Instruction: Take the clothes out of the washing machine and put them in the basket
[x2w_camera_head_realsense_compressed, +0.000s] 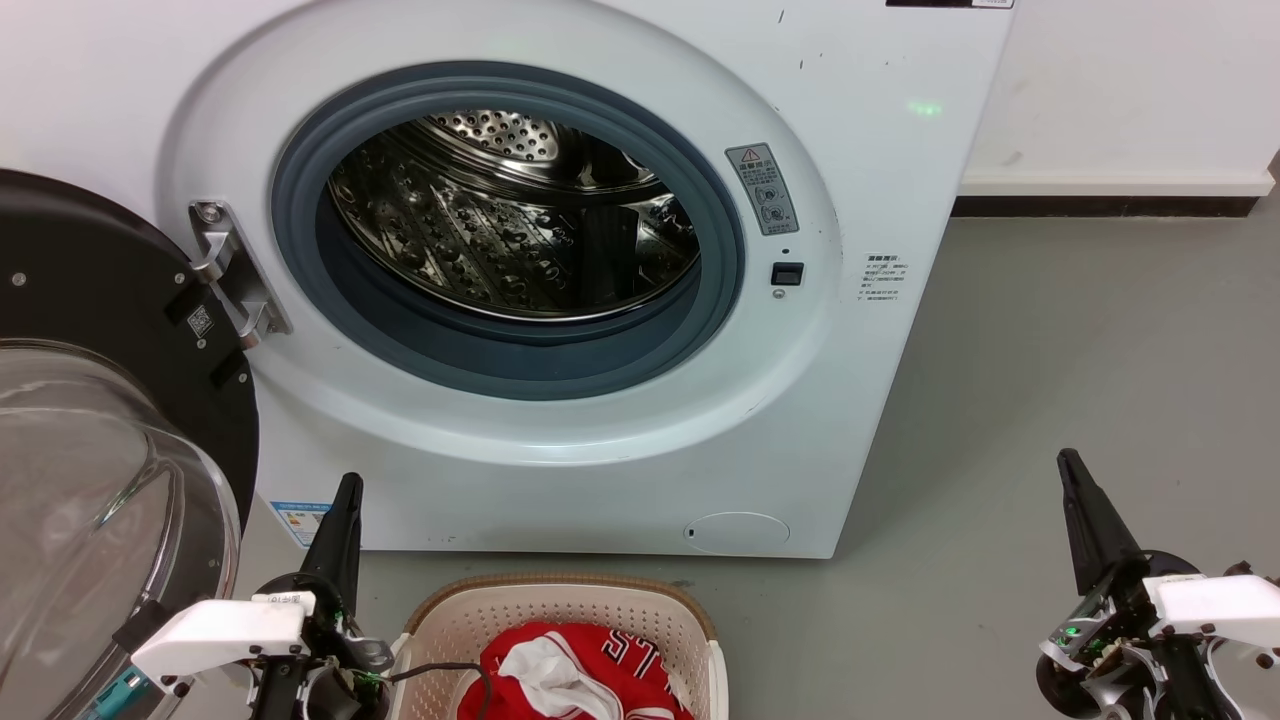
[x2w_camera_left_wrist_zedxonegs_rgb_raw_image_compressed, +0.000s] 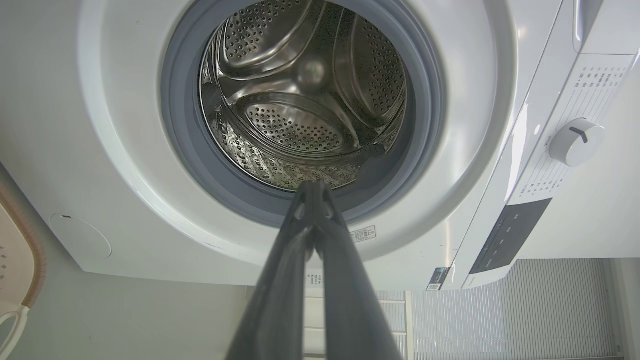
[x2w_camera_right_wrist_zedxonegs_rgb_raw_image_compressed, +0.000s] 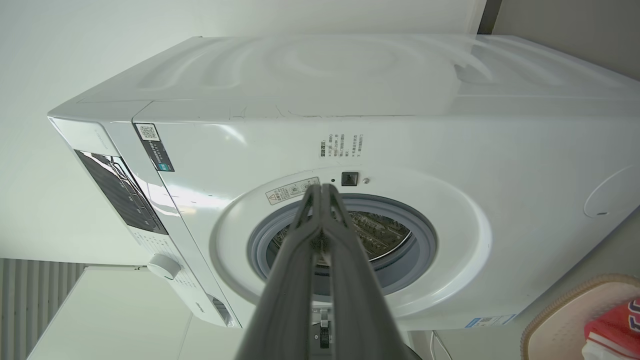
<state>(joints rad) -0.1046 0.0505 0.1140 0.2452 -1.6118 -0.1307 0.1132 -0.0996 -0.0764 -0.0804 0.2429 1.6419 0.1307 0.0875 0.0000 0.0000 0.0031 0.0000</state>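
The red clothes (x2w_camera_head_realsense_compressed: 650, 680) lie in the basket (x2w_camera_head_realsense_compressed: 560, 582) on the near floor, just right of the left gripper (x2w_camera_head_realsense_compressed: 343, 520), its jaws together on nothing. The right gripper (x2w_camera_head_realsense_compressed: 1085, 515), jaws also together, sits well apart to the right. Beyond stands the washing machine (x2w_camera_head_realsense_compressed: 860, 330), door (x2w_camera_head_realsense_compressed: 100, 270) swung open left

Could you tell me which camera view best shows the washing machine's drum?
The left wrist view: the drum faces it almost head-on, back wall and paddles visible. The head view looks in obliquely from above; the right wrist view catches a sliver behind the right gripper.
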